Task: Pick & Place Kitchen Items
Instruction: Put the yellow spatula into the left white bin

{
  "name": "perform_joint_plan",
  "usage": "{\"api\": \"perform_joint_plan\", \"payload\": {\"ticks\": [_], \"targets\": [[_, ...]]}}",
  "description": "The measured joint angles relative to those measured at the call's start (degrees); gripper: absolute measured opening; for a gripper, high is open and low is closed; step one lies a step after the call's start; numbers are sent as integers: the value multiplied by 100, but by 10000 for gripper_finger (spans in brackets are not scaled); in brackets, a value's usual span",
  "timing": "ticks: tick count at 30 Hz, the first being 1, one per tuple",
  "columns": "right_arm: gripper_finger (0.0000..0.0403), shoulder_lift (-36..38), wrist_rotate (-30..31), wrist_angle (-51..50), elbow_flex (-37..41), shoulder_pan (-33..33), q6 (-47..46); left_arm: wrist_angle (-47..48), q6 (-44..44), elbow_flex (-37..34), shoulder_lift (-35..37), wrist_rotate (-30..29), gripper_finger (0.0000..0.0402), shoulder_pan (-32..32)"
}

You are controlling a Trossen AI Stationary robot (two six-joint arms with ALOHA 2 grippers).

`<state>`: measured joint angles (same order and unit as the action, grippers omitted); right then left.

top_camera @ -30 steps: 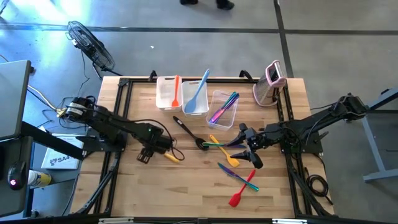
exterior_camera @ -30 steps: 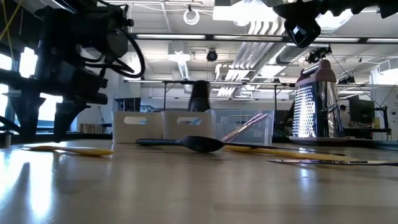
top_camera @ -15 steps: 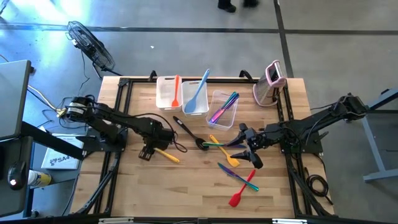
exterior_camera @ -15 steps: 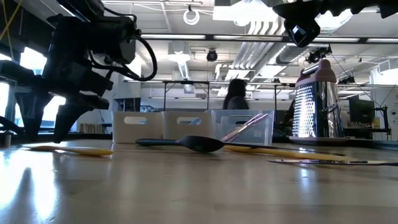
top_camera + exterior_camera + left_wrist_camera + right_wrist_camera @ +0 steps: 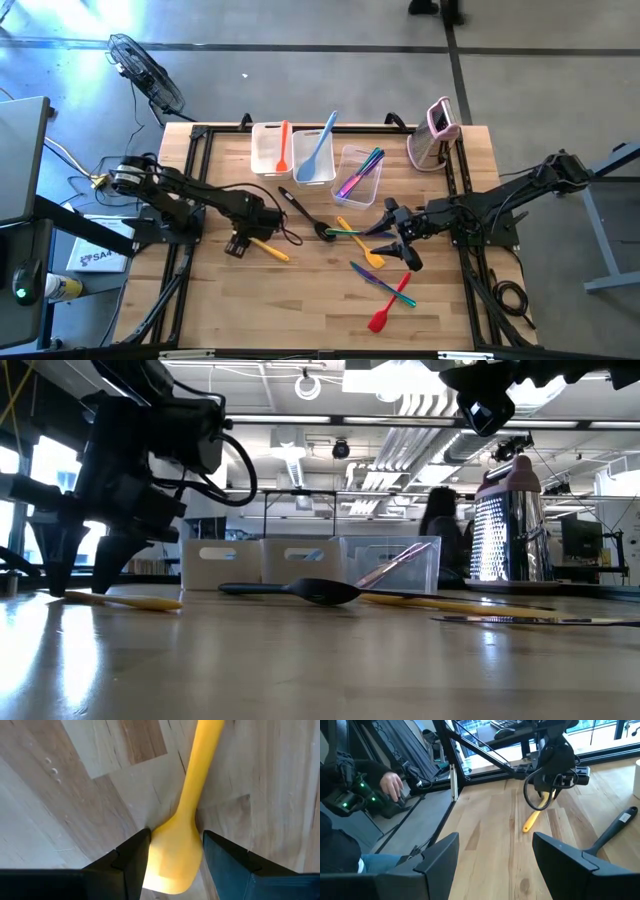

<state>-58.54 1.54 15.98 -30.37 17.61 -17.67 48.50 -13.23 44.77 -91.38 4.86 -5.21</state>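
One smooth yellow spatula [image 5: 180, 845] lies flat on the pale wood-grain worktop [image 5: 300, 300], toward nine o'clock. Its rounded blade sits between the dark, blocky fingers of the left hand [image 5: 238, 245], which stand apart around it, not clamped. At three o'clock the right hand [image 5: 405, 250] hangs above the scattered slim utensils [image 5: 375, 265], fingers spread and empty.

Overhead, table-level, two wrist cameras; all share table [image 5: 300, 290].
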Motion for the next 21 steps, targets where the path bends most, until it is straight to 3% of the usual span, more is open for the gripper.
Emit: {"api": "perform_joint_plan", "payload": {"ticks": [8, 21], "targets": [[247, 0, 2, 7, 0, 0, -2, -126, 68, -121, -292, -51, 177, 0], [247, 0, 4, 10, 0, 0, -72, -231, 149, -199, -314, -147, 77, 1]]}}
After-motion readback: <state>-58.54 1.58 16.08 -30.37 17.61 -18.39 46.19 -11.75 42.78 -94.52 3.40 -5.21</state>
